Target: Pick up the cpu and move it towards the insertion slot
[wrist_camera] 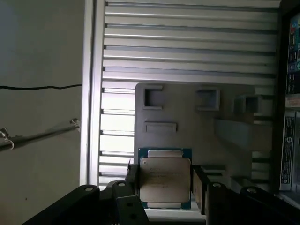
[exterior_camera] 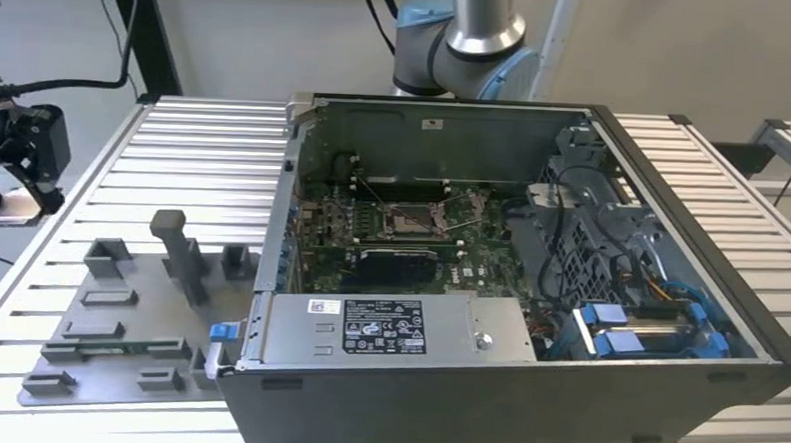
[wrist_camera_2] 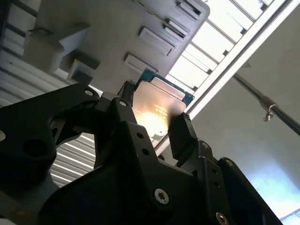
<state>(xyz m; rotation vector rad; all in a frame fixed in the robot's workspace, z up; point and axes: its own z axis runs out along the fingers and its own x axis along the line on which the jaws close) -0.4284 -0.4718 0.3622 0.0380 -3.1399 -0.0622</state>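
As claw (wrist_camera: 165, 182) grips it, cpu (wrist_camera: 165, 174) gleams silvery.

My gripper (wrist_camera: 165, 182) is gripping.
My two black fingers (wrist_camera: 132, 177) clamp the cpu (wrist_camera: 164, 168) on its opposite edges.

Has an arm (exterior_camera: 459, 59) made of a smooth silver tube (exterior_camera: 487, 10) and a thick rounded grey joint with light blue caps (exterior_camera: 427, 13). Carries a thin black cable (exterior_camera: 68, 85) near the wrist. Ends in a matte black gripper (wrist_camera_2: 154, 115), built from angular plates (wrist_camera_2: 140, 187) and short links. Shows round holes and small silver screws (wrist_camera_2: 161, 197) with socket heads on these plates. Bears two flat black fingers (wrist_camera_2: 182, 136), shaped like blocks, at the tip.
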